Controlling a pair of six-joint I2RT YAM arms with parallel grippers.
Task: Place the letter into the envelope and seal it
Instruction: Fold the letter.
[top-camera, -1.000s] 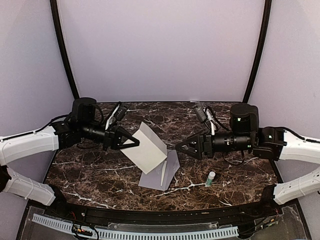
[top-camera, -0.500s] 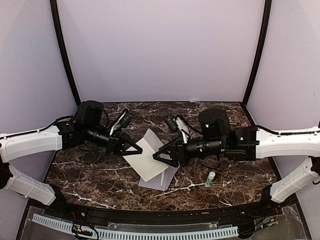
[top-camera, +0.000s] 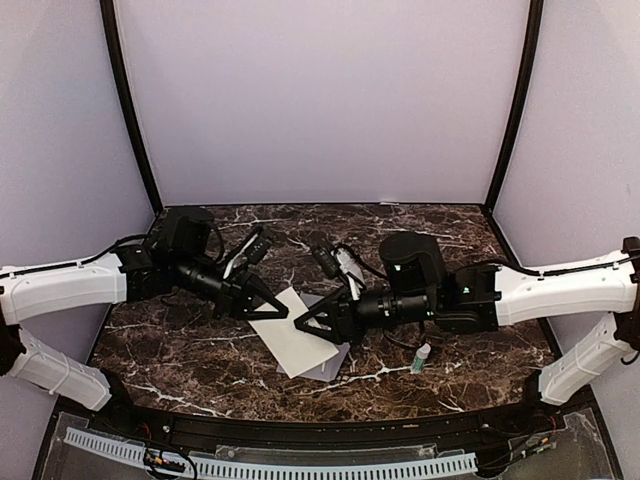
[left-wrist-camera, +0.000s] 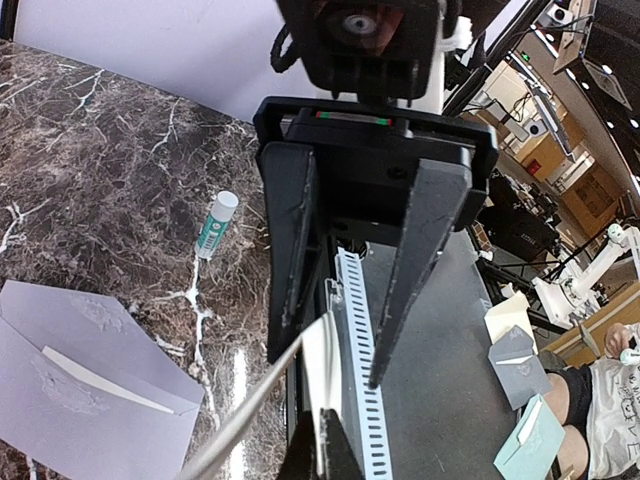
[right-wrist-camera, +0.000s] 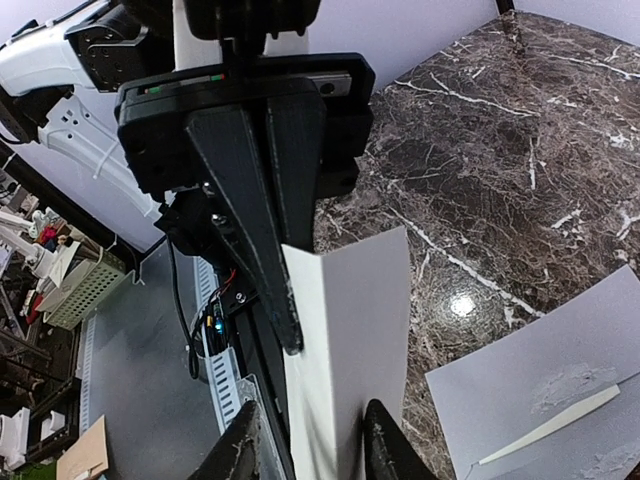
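Clearly nothing is inserted yet — the creased cream paper letter (top-camera: 293, 338) is held over the flat grey envelope (left-wrist-camera: 95, 335), pinched by the left gripper (top-camera: 272, 308). The right gripper (top-camera: 306, 322) straddles its opposite edge, fingers apart; inserting and sealing remain.

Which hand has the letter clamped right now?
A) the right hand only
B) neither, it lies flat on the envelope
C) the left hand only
C: the left hand is shut on the edge of the letter and holds it off the table, while the right hand has its fingers spread apart on either side of the sheet.
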